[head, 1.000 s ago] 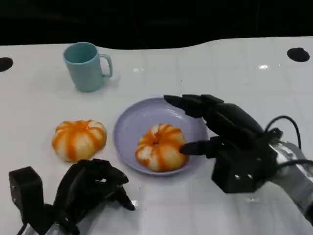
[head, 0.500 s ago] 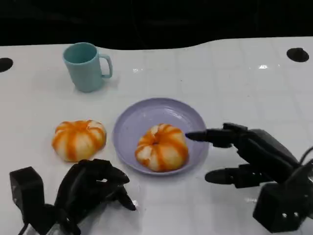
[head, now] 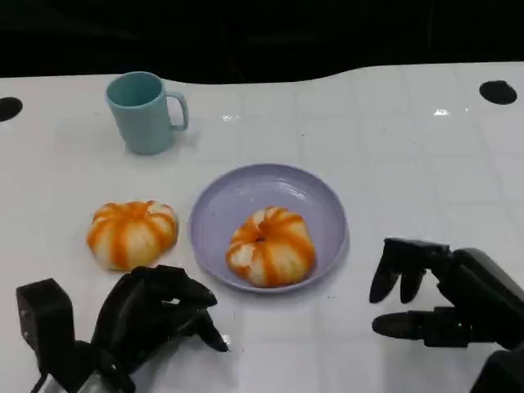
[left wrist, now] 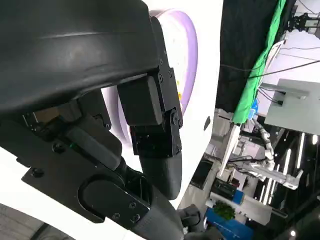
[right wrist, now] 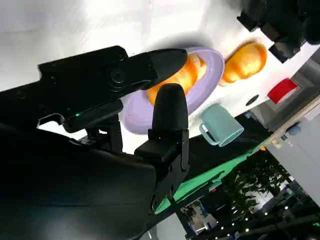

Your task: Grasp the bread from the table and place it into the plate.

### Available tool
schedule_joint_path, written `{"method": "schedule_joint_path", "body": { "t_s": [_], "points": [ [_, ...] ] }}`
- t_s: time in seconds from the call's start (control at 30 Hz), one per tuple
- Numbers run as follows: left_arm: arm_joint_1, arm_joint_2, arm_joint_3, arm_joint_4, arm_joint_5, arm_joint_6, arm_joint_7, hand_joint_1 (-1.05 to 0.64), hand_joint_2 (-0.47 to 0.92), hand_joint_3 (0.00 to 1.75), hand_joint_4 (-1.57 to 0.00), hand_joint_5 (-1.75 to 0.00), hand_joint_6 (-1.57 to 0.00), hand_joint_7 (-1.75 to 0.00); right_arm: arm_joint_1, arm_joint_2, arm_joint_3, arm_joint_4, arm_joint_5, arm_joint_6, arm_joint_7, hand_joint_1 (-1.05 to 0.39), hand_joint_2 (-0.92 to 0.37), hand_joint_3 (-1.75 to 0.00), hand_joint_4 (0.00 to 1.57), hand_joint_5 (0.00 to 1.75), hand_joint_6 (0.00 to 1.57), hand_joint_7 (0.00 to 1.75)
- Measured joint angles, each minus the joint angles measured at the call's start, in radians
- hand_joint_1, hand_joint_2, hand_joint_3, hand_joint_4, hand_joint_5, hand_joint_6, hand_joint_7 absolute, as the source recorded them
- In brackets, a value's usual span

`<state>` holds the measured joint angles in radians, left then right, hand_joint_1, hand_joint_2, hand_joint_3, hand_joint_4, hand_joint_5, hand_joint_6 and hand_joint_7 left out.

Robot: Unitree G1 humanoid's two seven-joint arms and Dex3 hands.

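The round orange-and-white striped bread roll (head: pixel 271 246) lies inside the shallow lilac plate (head: pixel 324 201), toward its near rim, with nothing touching it. A second later than when the right hand (head: pixel 446 299) hung over the plate with its fingers around the roll, that hand has drawn back toward the robot and now sits off the plate's right side, holding nothing, fingers apart and curled downward. That suggests the placing is done for this roll. A second striped roll (head: pixel 132 232) still rests on the white table (head: pixel 409 147) just left of the plate, so it may be the next one to move. The left hand (head: pixel 151 315) sits low near the table's front edge, fingers curled in on nothing, close to that roll. A teal mug (head: pixel 144 110) stands well behind, leaving open table between plate and mug and to the far right
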<state>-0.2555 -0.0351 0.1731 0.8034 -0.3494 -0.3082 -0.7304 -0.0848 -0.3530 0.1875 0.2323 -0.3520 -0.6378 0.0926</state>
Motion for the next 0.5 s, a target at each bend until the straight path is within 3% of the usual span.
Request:
{"method": "schedule_joint_path", "body": {
  "t_s": [0.1,0.2,0.27,0.33,0.5],
  "points": [
    [0.0,0.0,0.0,0.0,0.0,0.0,0.0,-1.05,0.72,0.0,-1.57,-0.58,-1.57,-0.19,0.026,-0.011,-0.005,-0.027,0.003,0.001,0.023,-0.33,-0.91,-0.15,0.56,1.61,0.48,1.31],
    [0.0,0.0,-0.001,-0.001,0.0,0.0,0.0,-1.05,0.71,0.0,-1.57,-0.58,-1.57,-0.19,0.052,-0.01,-0.007,-0.03,0.032,-0.01,0.031,-0.18,-0.58,-0.93,0.58,1.65,0.56,1.31],
    [0.0,0.0,-0.001,-0.005,0.0,0.002,0.0,-1.05,0.71,0.0,-1.57,-0.58,-1.57,-0.19,0.066,-0.009,-0.007,-0.022,0.032,-0.031,0.031,-0.14,-0.51,-1.13,0.59,1.67,0.58,1.31],
    [0.0,0.0,-0.001,-0.01,0.0,0.002,0.0,-1.05,0.71,0.0,-1.57,-0.58,-1.57,-0.19,0.076,-0.007,-0.007,-0.008,0.03,-0.052,0.023,-0.12,-0.49,-1.25,0.62,1.71,0.62,1.34],
    [0.003,0.0,-0.001,-0.021,0.0,0.006,0.0,-1.05,0.72,0.0,-1.57,-0.58,-1.57,-0.19,0.083,0.003,-0.006,0.034,-0.005,-0.099,-0.011,-0.09,-0.48,-1.36,0.63,1.74,0.61,1.43]
  ]
}}
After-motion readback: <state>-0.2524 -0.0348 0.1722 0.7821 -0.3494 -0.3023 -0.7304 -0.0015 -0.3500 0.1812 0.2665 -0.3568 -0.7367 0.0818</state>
